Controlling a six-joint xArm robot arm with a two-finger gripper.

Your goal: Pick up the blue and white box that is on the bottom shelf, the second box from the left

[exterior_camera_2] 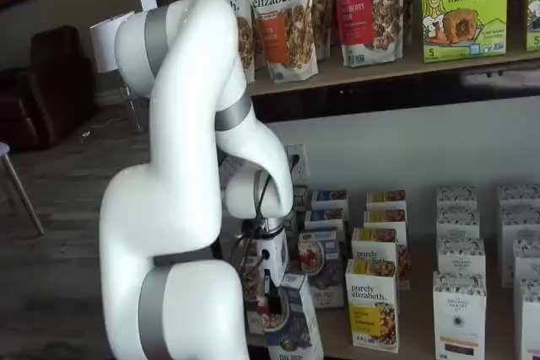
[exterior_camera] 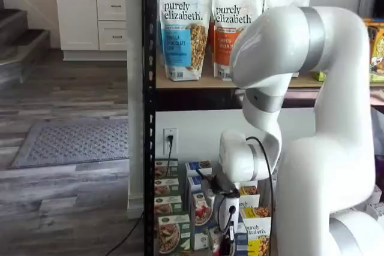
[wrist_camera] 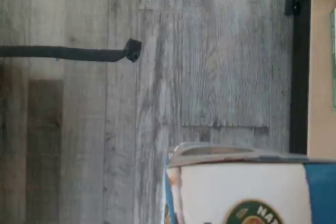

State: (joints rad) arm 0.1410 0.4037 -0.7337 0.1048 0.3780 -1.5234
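Arm [exterior_camera_2: 181, 208] links in white fill the near side of both shelf views, bent down in front of the black-post rack [exterior_camera: 148, 118]. Its tan upper board [exterior_camera_2: 380, 69] carries granola bags, and the bottom shelf [exterior_camera_2: 415, 326] holds rows of small upright boxes, green-fronted ones at the far left and yellow-fronted ones further right.

The blue and white box [exterior_camera_2: 291, 326] is no longer standing in its row. It hangs tilted just under the gripper [exterior_camera_2: 268, 297], out on the near side of the shelf edge. The wrist view agrees, showing its white panel and dark green seal [wrist_camera: 247, 192] close to the camera, with grey plank floor [wrist_camera: 105, 129] behind it rather than shelf.

The 2 black fingers are clenched on the box near its top end. The exact contact faces are hidden by the gripper body and the cable in both shelf views, so which 2 sides they press cannot be told.

As a handling judgement, it is thin cardboard with a loose filling, so it should be light, fairly stiff along its edges and easy to dent on its broad faces. The print looks smooth, so it may slide in a weak pinch. A hold across the narrow sides near the top flap, where the folds stiffen it, looks safest
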